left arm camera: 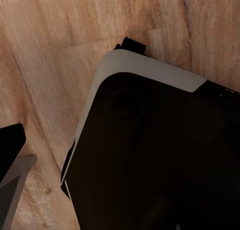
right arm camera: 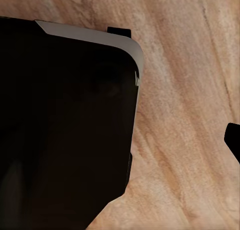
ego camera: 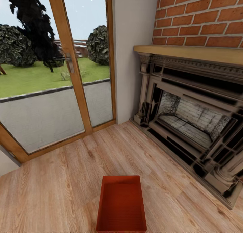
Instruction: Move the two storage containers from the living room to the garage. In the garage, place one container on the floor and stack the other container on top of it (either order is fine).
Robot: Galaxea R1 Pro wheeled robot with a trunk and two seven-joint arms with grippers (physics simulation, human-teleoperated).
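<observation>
one storage container [ego camera: 121,204] sits on the wood floor [ego camera: 50,192] dead ahead, centred between both arms, long axis pointing away toward the fireplace [ego camera: 189,125]. neither arm nearer. finger opening: can't tell, wrist views face the robot base [left arm camera: 160,155].

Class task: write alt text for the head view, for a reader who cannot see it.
An open orange-red storage container sits on a light wood plank floor, near the bottom middle of the frame. A brick fireplace with a wooden mantel stands to the right, and a wood-framed glass door on the left shows lawn and bushes.
</observation>
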